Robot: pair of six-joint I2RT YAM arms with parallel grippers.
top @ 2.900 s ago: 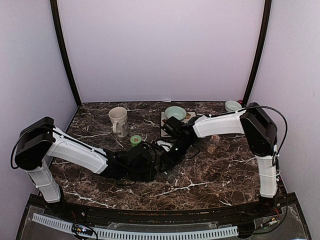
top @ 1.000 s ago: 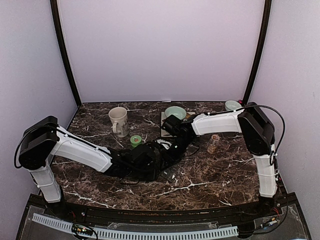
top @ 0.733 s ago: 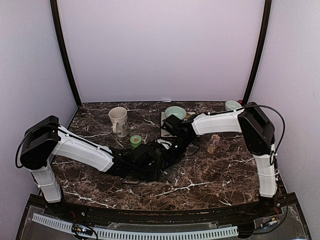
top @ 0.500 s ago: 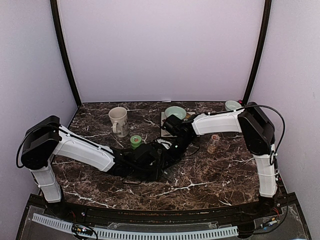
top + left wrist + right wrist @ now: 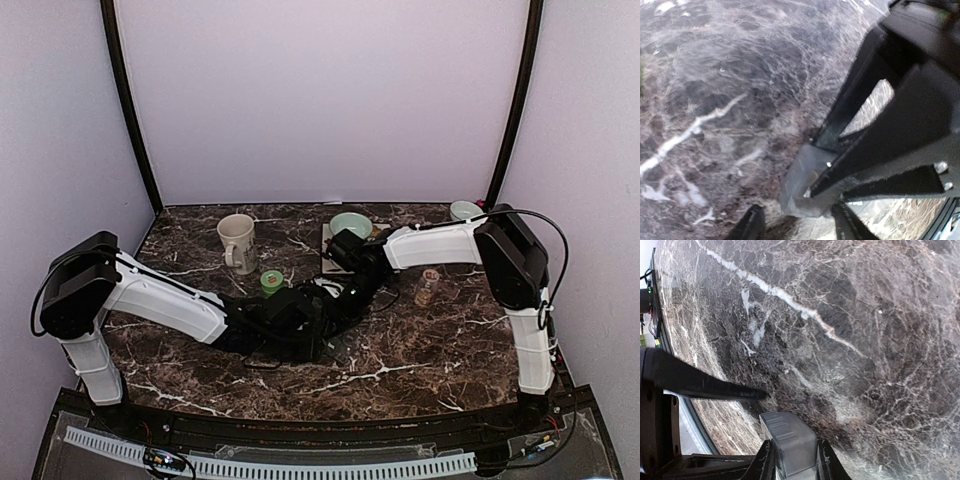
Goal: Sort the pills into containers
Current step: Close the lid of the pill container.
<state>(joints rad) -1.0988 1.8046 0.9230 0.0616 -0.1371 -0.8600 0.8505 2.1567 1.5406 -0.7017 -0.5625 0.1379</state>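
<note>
The containers [image 5: 790, 440] show as a grey lidded plastic strip, and my right gripper [image 5: 794, 462] is shut on its sides just above the marble. In the left wrist view the same containers [image 5: 802, 177] sit under the right gripper's black fingers [image 5: 900, 130]. My left gripper [image 5: 799, 227] is open, its two fingertips apart just short of the strip's near end. From above, both grippers meet at the table's middle, left gripper [image 5: 316, 328] and right gripper [image 5: 336, 311], and they hide the strip. No pills can be made out.
A cream mug [image 5: 237, 241] stands at the back left, with a green roll [image 5: 271, 281] near it. A pale green bowl [image 5: 350, 224] sits behind the right forearm. A small bottle [image 5: 427, 287] stands to the right, and another bowl [image 5: 465, 210] in the back right corner.
My left gripper has crept a little to the right, closer to the right gripper. The right arm has hardly moved and keeps its hold.
</note>
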